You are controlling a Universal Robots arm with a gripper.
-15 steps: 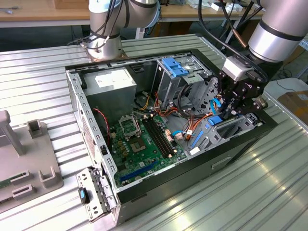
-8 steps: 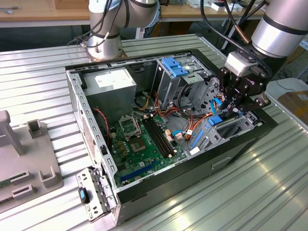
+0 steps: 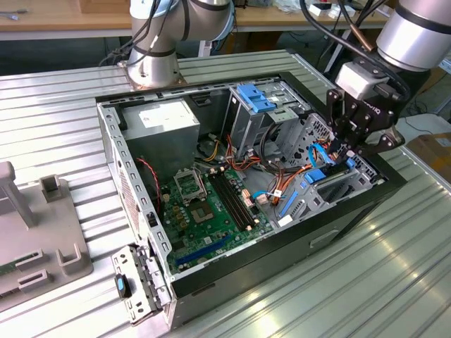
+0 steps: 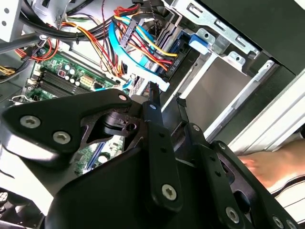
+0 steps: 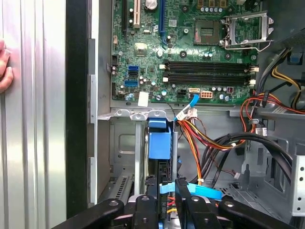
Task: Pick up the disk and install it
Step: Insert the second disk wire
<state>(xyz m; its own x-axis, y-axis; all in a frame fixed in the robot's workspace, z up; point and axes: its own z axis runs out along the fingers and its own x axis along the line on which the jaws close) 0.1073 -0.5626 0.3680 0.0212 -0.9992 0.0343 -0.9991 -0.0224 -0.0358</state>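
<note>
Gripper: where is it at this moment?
In the exterior view, the gripper is at the right end of the open computer case, low over the metal drive cage, beside a blue cable.

Robotics lab, open computer case [image 3: 211, 282], ribbed metal bench [image 3: 366, 282]

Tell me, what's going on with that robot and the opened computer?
A robot arm is working inside an open computer case that lies on its side. Its gripper hangs over the drive bay at the exterior view's right. In the first wrist view, what looks like the disk stands on edge in that bay, just ahead of the gripper. Whether the gripper is gripping it can't be told. A person's hand rests on the table beside the case.
</note>
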